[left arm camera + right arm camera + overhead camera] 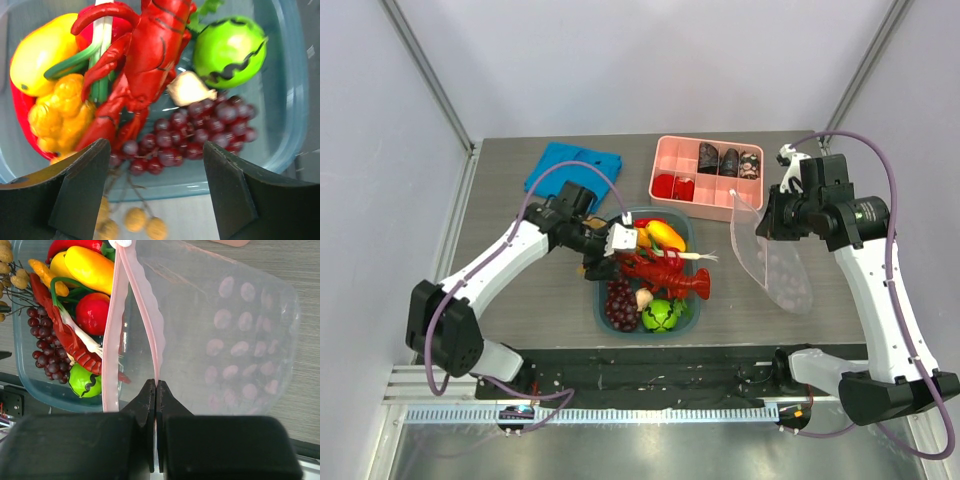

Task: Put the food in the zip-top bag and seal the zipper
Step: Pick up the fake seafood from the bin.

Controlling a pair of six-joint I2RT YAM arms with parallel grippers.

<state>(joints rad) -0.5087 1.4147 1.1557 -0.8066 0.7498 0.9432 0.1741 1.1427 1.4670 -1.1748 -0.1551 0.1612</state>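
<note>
The food lies in a teal tub (692, 232): a red lobster (665, 272), yellow fruit (665, 234), a green ball (661, 315), dark grapes (620, 303) and a long green onion. My left gripper (620, 240) is open and empty over the tub's left edge; in the left wrist view it (156, 165) frames the grapes (200, 130), with the lobster (150, 55) just beyond. My right gripper (156, 390) is shut on one pink zipper (145, 310) lip of the clear dotted bag (235, 340), holding it raised right of the tub (780, 265). The other lip hangs apart, so the mouth is open.
A pink divided tray (660, 165) with dark and red pieces stands behind the tub. A blue cloth (572, 165) lies at the back left. A sprig of tan berries (135, 220) hangs outside the tub's rim (295, 100).
</note>
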